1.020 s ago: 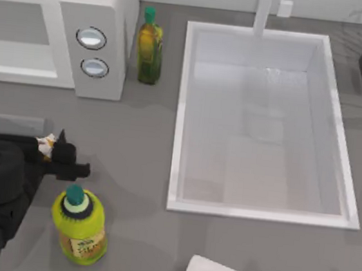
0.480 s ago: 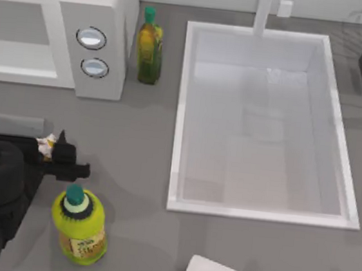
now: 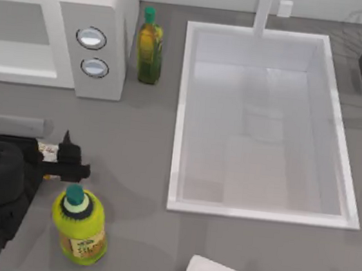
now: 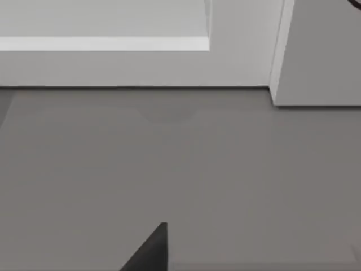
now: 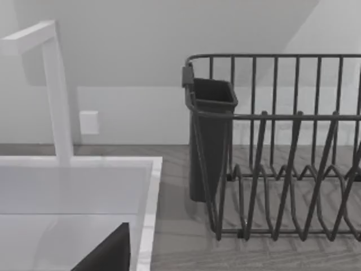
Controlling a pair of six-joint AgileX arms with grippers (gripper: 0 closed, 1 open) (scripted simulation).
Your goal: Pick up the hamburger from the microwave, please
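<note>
Left gripper [image 3: 58,159]: low over the counter at the table's left, in front of the microwave [image 3: 56,25] and well clear of its cavity. Black fingers [image 3: 69,153] open around the hamburger [image 3: 48,152], which shows as a small pale-and-orange patch between them; it looks released, down at the counter, though the arm hides most of it.

Yellow-green bottle [image 3: 81,225]: upright, green cap, just beside the gripper on its near side.

Second bottle [image 3: 149,47]: upright, between the microwave's dial panel and the sink [image 3: 182,110].

Grey cylinder [image 3: 15,124]: part of the left gripper.

Dish rack [image 5: 282,152]: dark wire, beside the sink, seen from the right wrist.

Faucet [image 5: 56,96]: white, at the sink's back edge.
</note>
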